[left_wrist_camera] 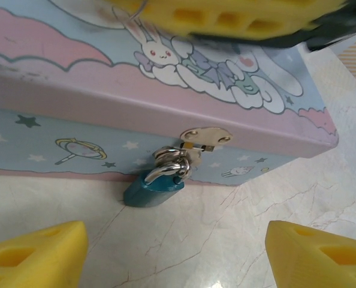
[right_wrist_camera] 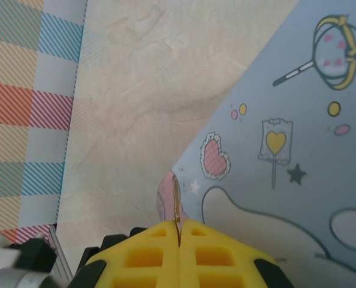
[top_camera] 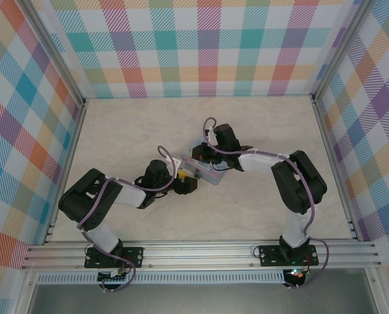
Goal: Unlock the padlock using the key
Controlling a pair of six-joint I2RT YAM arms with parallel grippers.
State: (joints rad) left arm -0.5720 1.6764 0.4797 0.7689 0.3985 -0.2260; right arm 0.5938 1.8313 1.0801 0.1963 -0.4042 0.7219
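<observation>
My left pincer (left_wrist_camera: 177,255) stands wide open above the marble-patterned table (left_wrist_camera: 238,216), its two yellow fingertips (left_wrist_camera: 37,252) low at either side of the left wrist view with nothing between them. The padlock (left_wrist_camera: 154,189), small and blue-bodied with a thin silver shackle, hangs ahead of that gap and apart from both tips, slightly left of the midpoint. Its shackle passes through the silver hasp (left_wrist_camera: 205,139) on the front wall of the pastel cartoon tin (left_wrist_camera: 76,96), and its body tilts down to touch the tabletop at the tin's foot.

My right pincer (right_wrist_camera: 179,231) is pressed shut over the tin's lid (right_wrist_camera: 286,150), fingers together, pinching the key (right_wrist_camera: 176,201) (a thin metal blade seen edge-on, poking out from the seam between the yellow pads). The blade points toward the lid's corner, where the pale table begins.

From the overhead camera, both arms meet at the tin (top_camera: 204,171) in mid-table, my left gripper (top_camera: 185,185) at its near side and my right gripper (top_camera: 198,155) over its top, inside checked fabric walls (top_camera: 201,46).
</observation>
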